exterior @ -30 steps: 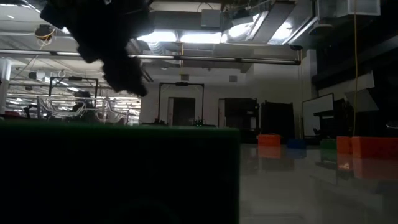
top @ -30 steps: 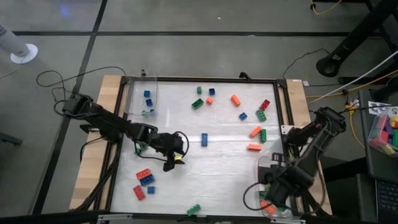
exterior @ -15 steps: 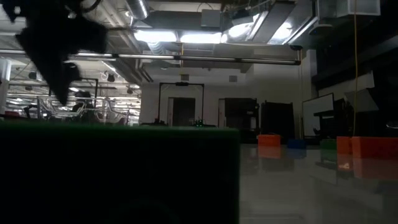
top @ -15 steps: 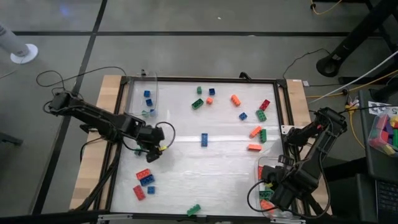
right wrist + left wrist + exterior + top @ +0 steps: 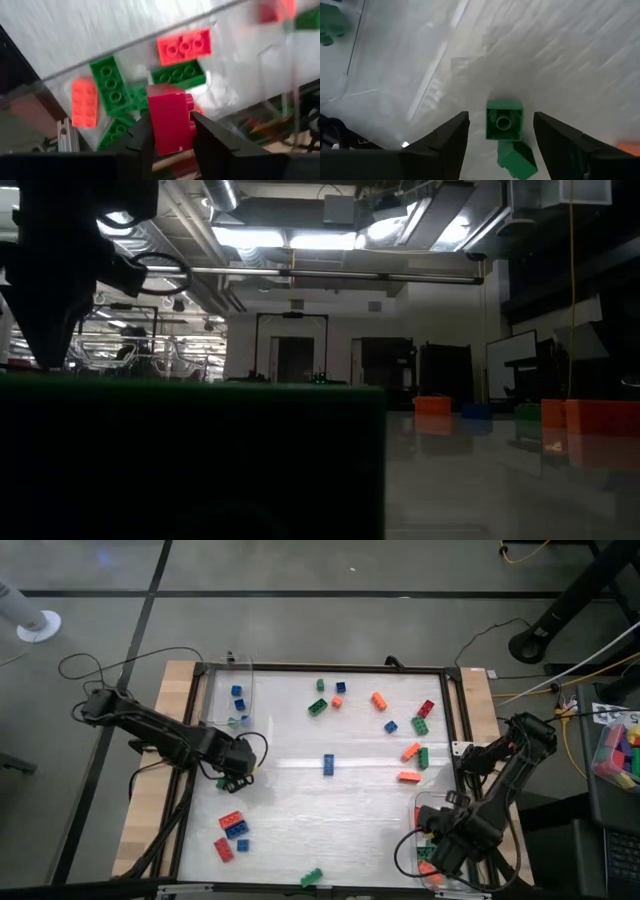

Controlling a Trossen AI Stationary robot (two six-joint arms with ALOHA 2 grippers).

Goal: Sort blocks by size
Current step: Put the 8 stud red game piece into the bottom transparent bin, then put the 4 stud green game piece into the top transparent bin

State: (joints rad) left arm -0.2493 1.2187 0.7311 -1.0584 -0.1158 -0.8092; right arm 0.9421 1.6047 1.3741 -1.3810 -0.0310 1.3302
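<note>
Near right corner of the counter (image 5: 330, 815): the right gripper (image 5: 171, 131) hangs over the clear bin (image 5: 417, 825). Its jaws are closed down to the width of a short red brick (image 5: 170, 120) and clamp it. Over the last second this arm has barely shifted, so we judge the brick is at the point of release, not yet dropped.

The bin below holds long bricks only, as far as we see: green ones (image 5: 111, 85) and orange ones (image 5: 184, 46), lying loose and overlapping. The red brick looks shorter than these; we cannot count its studs.

Left edge, about midway: the left gripper (image 5: 235, 777) has pulled back from nearer the counter's middle toward this edge during the last second. Its jaws stand wide apart, holding nothing, one finger on either side of a small square green brick (image 5: 504, 119) without touching it. A second green shape lies just beside that brick; it is another brick. Our reading: the arm is lined up for a pick and must next descend and close.

Far left corner: a second clear bin (image 5: 246, 675) holds small blue bricks (image 5: 237, 691).

Unsorted: a red-and-blue group (image 5: 231, 823) by the near left corner, one blue brick (image 5: 328, 764) mid-counter, and a scatter toward the far right. Much sorting remains.
</note>
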